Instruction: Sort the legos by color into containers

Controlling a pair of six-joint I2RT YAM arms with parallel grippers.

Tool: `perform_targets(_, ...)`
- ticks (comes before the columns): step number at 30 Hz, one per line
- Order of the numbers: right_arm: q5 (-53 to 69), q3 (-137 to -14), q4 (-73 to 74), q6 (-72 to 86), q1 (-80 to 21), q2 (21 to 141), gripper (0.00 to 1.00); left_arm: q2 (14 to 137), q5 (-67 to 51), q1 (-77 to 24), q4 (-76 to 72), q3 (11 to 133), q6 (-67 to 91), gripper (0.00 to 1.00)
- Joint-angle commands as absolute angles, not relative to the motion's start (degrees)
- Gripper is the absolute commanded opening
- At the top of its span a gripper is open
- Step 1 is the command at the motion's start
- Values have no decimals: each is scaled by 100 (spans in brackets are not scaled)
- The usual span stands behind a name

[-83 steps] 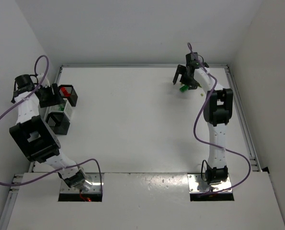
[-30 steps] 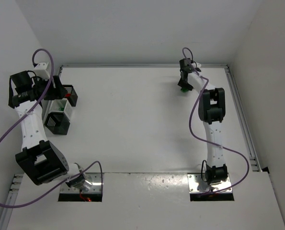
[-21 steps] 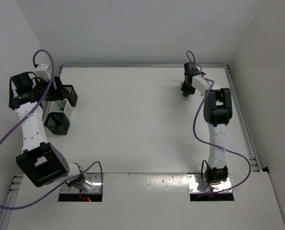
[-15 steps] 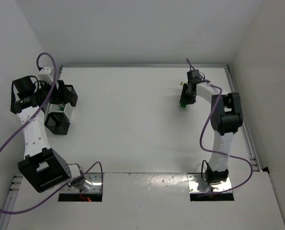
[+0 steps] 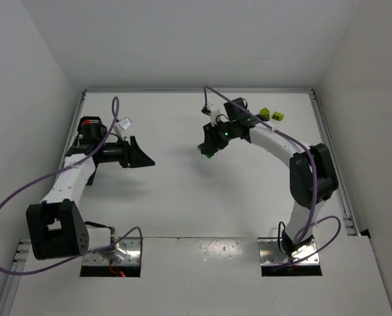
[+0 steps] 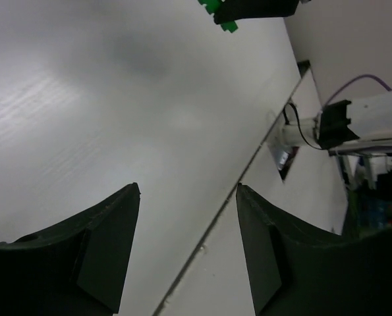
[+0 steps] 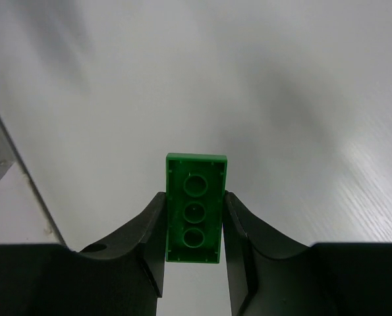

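Two yellow-green bricks (image 5: 265,113) lie far back on the bench (image 5: 182,197), seen overhead; our right jaws hold a green brick (image 5: 208,152) above mid-bench. Left wrist: our left jaws gape, empty. Right wrist: the jaws pinch the brick's smooth sides; we judge a fast swing could shake it loose.

Left hand (image 5: 144,151) out over the mid-left of the table (image 5: 176,197), jaws spread, nothing between them. Right hand (image 5: 209,146) stretched leftward, facing it — dark green lego (image 5: 209,153) at its tip. Two yellow-green legos (image 5: 271,115) near the far edge, just beside each other.
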State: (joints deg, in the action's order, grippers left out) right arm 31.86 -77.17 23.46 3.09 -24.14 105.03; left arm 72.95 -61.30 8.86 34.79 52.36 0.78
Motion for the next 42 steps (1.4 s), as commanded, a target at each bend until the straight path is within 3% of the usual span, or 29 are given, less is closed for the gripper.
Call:
perform_targets(1,3771,-7664,1820,79,-2803,10082,0,7102,-6618,432,2411,4905,1509,66)
perform_targets(4,3823,-7857,1819,-8,-3189,10081,0,7118,-6618,-17,1706,4772,2100,67)
perform_targets(21,2971,-8463,2214,-509,-4640,10002,0,7884,-6390,-642,1538,5098,2373,64)
perform_targets(25,2734,-8630,2267,-562,-4755,10116,0,7884,-6390,-694,1538,4984,2373,53)
perform_targets(30,2628,-8684,2320,-615,-4896,10116,0,7831,-6390,-633,1485,4931,2320,28)
perform_targets(34,1797,-8570,2259,-668,-5009,10064,3,7779,-6678,-502,1433,4931,2320,4)
perform_targets(35,1793,-8569,2259,-668,-5010,10063,3,7778,-6732,-414,1433,4931,2320,4)
perform_targets(36,1410,-8491,2189,-668,-5010,10063,13,7709,-6785,-361,1433,4931,2320,0)
perform_targets(37,1232,-8421,2136,-668,-5010,10003,17,7656,-6785,-204,1433,4870,2320,0)
perform_targets(38,952,-8420,2136,-607,-5010,10002,35,7603,-6863,-106,1433,4869,2320,0)
perform_targets(41,626,-8280,2136,-606,-4861,9756,74,7375,-6864,359,1783,4869,2084,0)
perform_targets(42,528,-8279,2188,-606,-4808,9695,78,7226,-6864,508,1862,4869,2031,0)
